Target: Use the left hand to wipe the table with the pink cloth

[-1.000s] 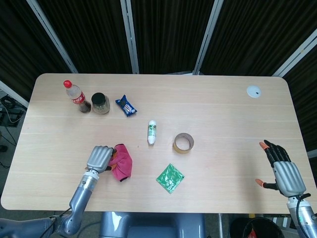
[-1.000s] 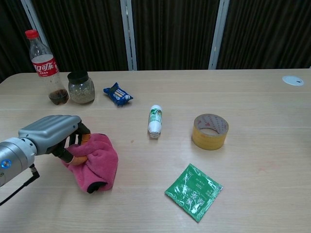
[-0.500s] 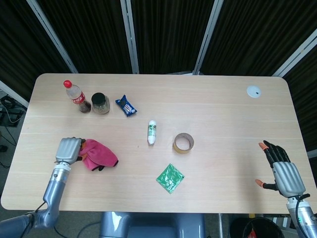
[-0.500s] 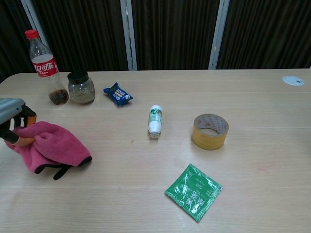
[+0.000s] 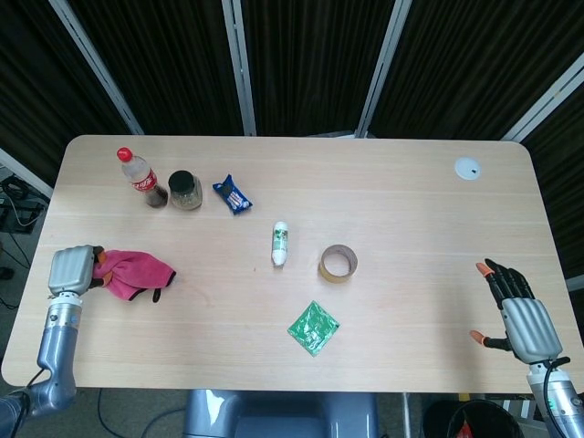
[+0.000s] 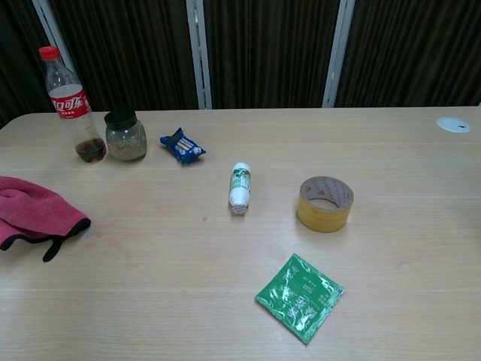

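Observation:
The pink cloth [image 5: 135, 272] lies stretched on the table near its left edge, and my left hand [image 5: 72, 270] grips its left end with curled fingers. In the chest view only the cloth [image 6: 34, 213] shows at the left border; the left hand is out of that frame. My right hand [image 5: 521, 315] hovers off the table's right front corner with its fingers spread and nothing in it.
A cola bottle [image 5: 140, 175], a glass jar [image 5: 185, 190] and a blue snack packet [image 5: 233, 194] stand at the back left. A small white bottle [image 5: 280, 244], a tape roll [image 5: 338, 263] and a green sachet [image 5: 313, 328] lie mid-table. A white disc [image 5: 467, 168] sits back right.
My left hand has dragged the pink cloth leftward across the table, from near the middle front to the left edge. The right hand has stayed put.

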